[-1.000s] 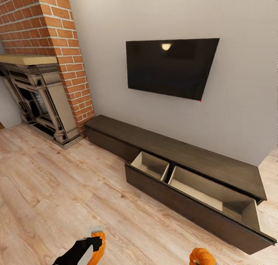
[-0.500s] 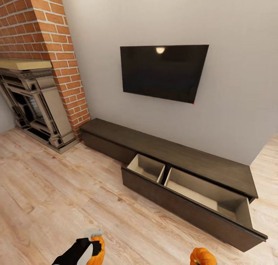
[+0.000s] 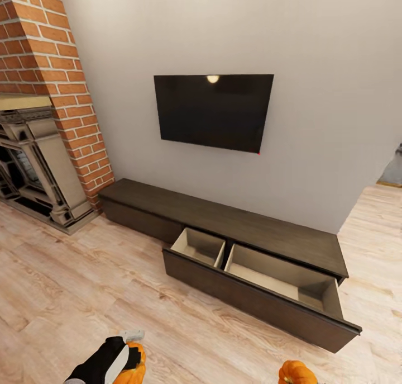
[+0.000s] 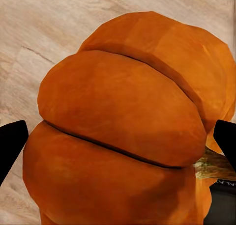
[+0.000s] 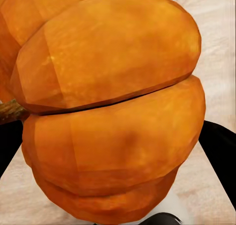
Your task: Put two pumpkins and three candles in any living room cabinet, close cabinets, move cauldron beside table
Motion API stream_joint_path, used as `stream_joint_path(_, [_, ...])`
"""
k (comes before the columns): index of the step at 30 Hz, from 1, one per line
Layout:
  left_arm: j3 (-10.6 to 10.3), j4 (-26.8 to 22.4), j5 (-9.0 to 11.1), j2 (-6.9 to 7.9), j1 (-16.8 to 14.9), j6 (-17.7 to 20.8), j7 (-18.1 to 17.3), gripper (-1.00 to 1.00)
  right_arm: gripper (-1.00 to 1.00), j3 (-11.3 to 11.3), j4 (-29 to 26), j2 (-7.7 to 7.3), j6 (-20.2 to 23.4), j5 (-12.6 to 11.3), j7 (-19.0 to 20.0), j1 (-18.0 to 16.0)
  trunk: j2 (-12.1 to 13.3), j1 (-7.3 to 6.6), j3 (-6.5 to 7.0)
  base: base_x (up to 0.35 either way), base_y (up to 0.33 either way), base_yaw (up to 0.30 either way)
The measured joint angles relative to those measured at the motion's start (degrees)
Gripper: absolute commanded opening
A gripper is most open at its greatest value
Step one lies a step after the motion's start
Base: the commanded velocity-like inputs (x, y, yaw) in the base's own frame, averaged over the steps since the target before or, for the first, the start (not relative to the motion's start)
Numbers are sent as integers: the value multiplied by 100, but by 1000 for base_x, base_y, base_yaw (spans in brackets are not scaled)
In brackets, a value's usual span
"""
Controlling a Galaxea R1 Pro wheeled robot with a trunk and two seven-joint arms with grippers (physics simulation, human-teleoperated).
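Two pumpkins total, one per arm: left gripper (image 4: pixel 118 141) is clamped on left pumpkin (image 4: pixel 123 126), right gripper (image 5: pixel 113 146) on right pumpkin (image 5: pixel 108 107). Both sit low in head view, w/ plenty of bare wood floor (image 3: pixel 84 283) before the cabinet (image 3: pixel 223 222). Its drawer (image 3: pixel 262 289) is pulled out, 2 pale compartments. TV (image 3: pixel 212 111) above

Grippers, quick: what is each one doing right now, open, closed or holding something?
Left gripper: closed on a pumpkin.
Right gripper: closed on the other pumpkin.
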Motion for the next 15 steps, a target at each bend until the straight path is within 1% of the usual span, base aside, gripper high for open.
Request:
stream_joint_path(7, [8, -33, 12, 18, 0, 42, -7, -100, -100, -448, 71, -18, 60, 1, -9, 2, 281, -154, 175, 0, 0, -214])
stream_joint_path(10, [9, -36, 13, 23, 0, 44, -7, -100, -100, -521, 240, -36, 73, -4, -8, 1, 401, -220, 250, -92, 0, -216])
stream_joint_path(14, [10, -101, 18, 71, -1, 58, -12, -100, -100, -538, 291, -40, 132, -1, -7, 1, 561, -307, 349, -255, 0, -224])
stream_joint_path(15, [14, -143, 37, 85, -1, 113, -14, -100, -100, -540, 296, -43, 153, 0, -7, 1, 601, -329, 373, -181, 0, -229])
